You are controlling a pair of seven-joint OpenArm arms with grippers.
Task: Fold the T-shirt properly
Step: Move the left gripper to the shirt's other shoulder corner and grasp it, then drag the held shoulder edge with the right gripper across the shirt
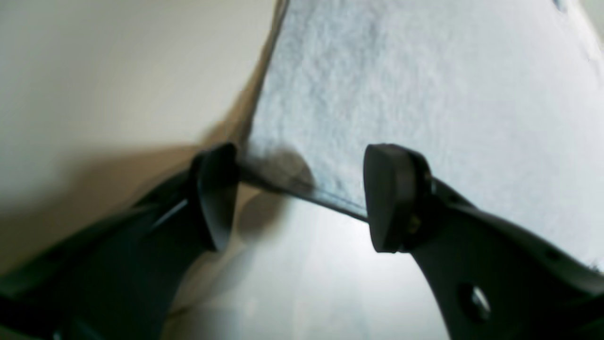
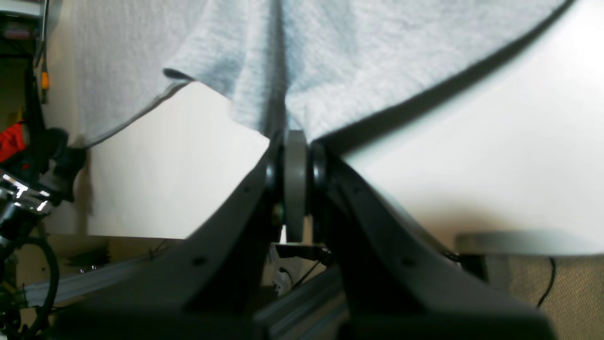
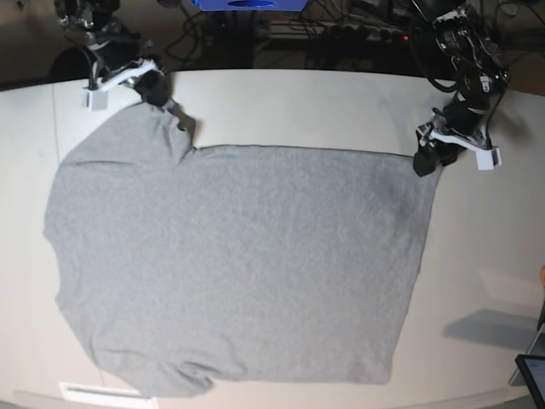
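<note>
Grey cotton, the T-shirt (image 3: 238, 264) lies spread flat, plain side up, across the pale worktop (image 3: 324, 102). The right gripper (image 2: 295, 141) has its jaws pinched tight on a fold of cloth at one far corner. The left gripper (image 1: 299, 193) stands with jaws wide, straddling the opposite far corner's edge.

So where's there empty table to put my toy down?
Bare pale table runs right of the grey cotton T-shirt, and a strip lies behind its far edge between the two grippers. The shirt fills the middle; the left gripper and right gripper crowd its far corners.
</note>
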